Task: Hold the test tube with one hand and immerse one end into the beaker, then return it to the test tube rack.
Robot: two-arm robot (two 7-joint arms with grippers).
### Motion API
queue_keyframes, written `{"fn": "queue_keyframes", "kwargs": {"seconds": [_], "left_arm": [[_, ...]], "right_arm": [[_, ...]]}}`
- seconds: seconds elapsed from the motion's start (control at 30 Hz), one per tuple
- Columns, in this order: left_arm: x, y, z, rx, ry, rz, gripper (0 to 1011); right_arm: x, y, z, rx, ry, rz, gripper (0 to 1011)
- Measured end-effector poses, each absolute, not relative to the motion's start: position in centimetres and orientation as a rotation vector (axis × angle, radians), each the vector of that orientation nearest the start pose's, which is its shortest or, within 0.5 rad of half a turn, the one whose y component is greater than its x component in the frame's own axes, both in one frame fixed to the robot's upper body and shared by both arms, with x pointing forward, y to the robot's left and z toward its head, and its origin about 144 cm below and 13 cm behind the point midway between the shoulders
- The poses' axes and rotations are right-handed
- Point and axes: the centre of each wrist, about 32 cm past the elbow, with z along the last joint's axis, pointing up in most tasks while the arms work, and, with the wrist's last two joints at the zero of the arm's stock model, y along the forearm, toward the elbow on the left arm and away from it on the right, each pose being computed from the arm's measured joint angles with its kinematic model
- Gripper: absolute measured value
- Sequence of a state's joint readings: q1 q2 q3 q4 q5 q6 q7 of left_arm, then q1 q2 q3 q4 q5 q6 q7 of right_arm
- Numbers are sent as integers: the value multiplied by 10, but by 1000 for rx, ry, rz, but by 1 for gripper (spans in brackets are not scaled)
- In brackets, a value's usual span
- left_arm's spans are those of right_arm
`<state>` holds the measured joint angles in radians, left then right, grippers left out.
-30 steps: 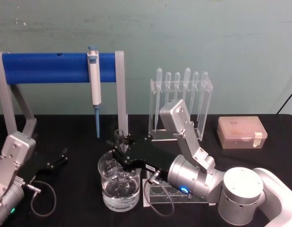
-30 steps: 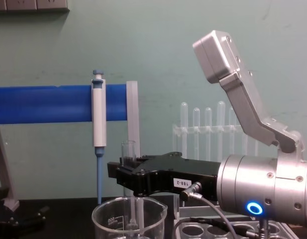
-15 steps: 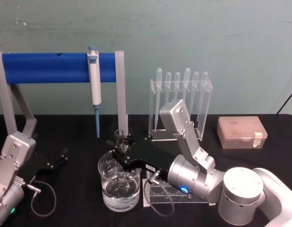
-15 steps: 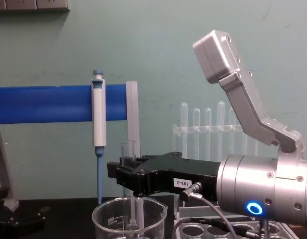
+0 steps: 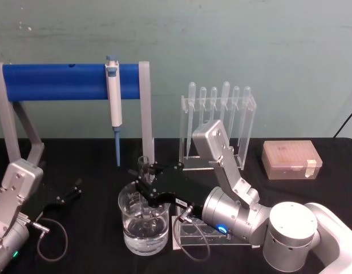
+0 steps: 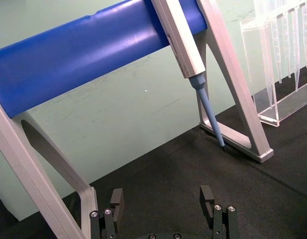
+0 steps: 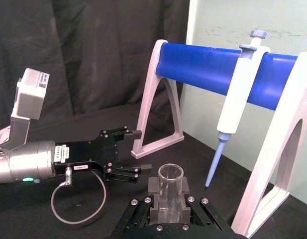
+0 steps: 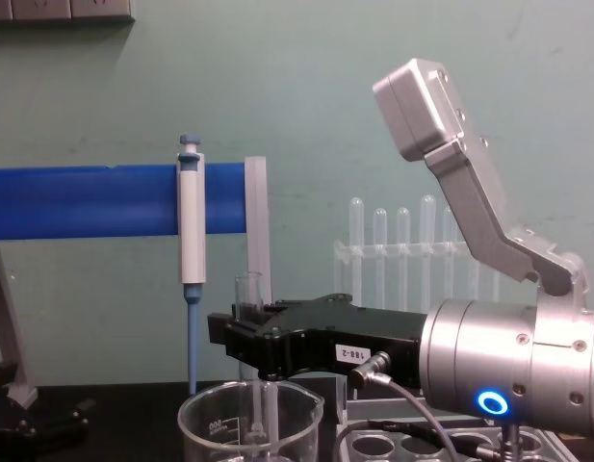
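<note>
My right gripper (image 5: 143, 181) is shut on the test tube (image 5: 144, 164), a clear glass tube held upright with its open rim above the black jaws. In the right wrist view the tube (image 7: 170, 180) sits clamped between the fingers. The tube's lower part (image 8: 264, 416) hangs inside the beaker (image 8: 205, 423), a wide clear glass beaker (image 5: 130, 228) with water in its bottom. Whether the tube's end touches the water I cannot tell. My left gripper (image 5: 68, 193) is held open above the black table at the left, apart from everything; its empty fingers (image 6: 207, 196) also show in the left wrist view.
A blue bar on grey legs (image 5: 56, 81) spans the back left, with a white-and-blue pipettor (image 5: 113, 103) hanging on it. A clear rack of plastic pipettes (image 5: 218, 123) stands behind my right arm. An orange tip box (image 5: 291, 160) sits at the right. A clear rack with round holes (image 8: 402, 445) lies under my right wrist.
</note>
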<state>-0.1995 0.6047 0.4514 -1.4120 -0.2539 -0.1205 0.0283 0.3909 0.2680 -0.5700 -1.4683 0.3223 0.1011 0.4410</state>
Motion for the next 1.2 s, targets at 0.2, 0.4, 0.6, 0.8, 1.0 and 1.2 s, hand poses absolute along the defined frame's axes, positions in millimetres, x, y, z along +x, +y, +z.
{"fn": "queue_keyframes", "kwargs": {"seconds": [0.2, 0.4, 0.6, 0.8, 1.0, 1.2], "left_arm": [[489, 310, 1140, 304, -285, 1248, 1000], [489, 310, 1140, 304, -285, 1248, 1000], [489, 310, 1140, 304, -285, 1248, 1000], [489, 310, 1140, 304, -285, 1248, 1000], [489, 310, 1140, 304, -285, 1248, 1000], [489, 310, 1140, 304, -285, 1248, 1000]], "right_arm": [[524, -145, 1206, -75, -74, -624, 225], [524, -145, 1206, -75, -74, -624, 225], [524, -145, 1206, -75, -74, -624, 225], [524, -145, 1206, -75, -74, -624, 225], [524, -145, 1206, -75, -74, -624, 225], [524, -145, 1206, -75, -74, -624, 225]]}}
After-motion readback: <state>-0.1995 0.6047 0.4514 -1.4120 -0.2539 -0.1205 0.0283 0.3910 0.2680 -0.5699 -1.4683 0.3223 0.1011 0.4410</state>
